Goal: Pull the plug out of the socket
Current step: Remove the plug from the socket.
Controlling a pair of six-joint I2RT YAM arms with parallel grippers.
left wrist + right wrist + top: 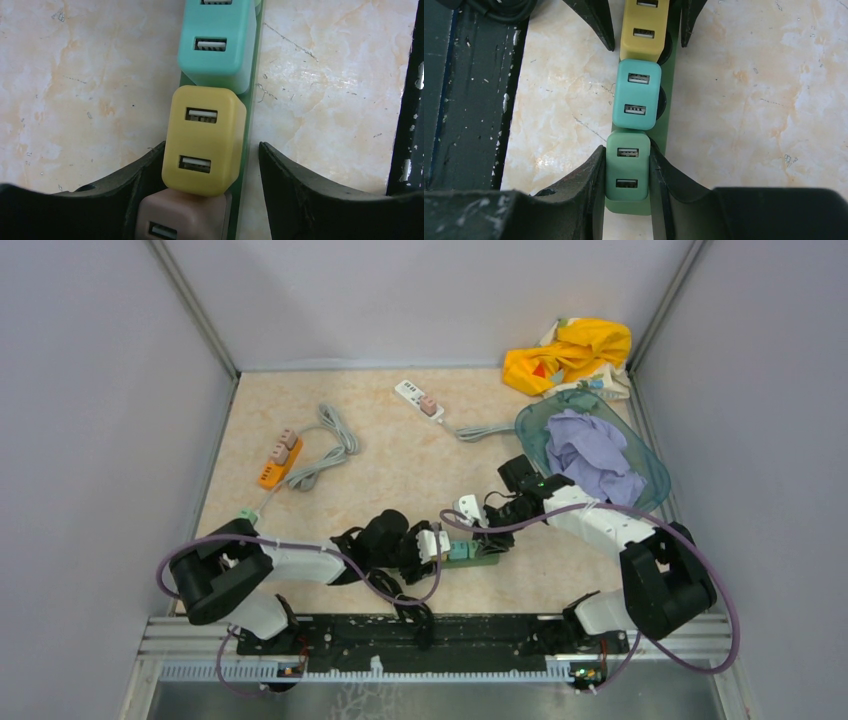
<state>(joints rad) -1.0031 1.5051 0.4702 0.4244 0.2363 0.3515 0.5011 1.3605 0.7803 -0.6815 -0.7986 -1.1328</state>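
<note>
Pale green two-port charger plug [626, 167], last in a row of plugs on a dark green plastic power strip [670, 120], looks seated in its socket as we view it from the right wrist camera. The strip lies at about 6 o'clock on the marbled beige counter [749, 100], just ahead of the arm bases.

The right end effector [626, 150] is clenched on that plug, a black jaw pressed to each side. Next along the row stand a teal plug [636, 95], a mustard-yellow plug [202, 140] and a dusty-pink plug [180, 220]. The left end effector [211, 145] straddles the yellow one, partly closed. In the left wrist view its 9 o'clock jaw touches the plug, while its 3 o'clock jaw stands clear past the strip's edge.

We judge the approach and grasp done, but we see no sign of the green plug lifting. What is left is the pull itself. We think the left arm may need to pin the strip so it does not rise with the plug.

An orange power strip [275, 462] at 10 o'clock and a white power strip [418, 398] at 12 o'clock lie well apart.
</note>
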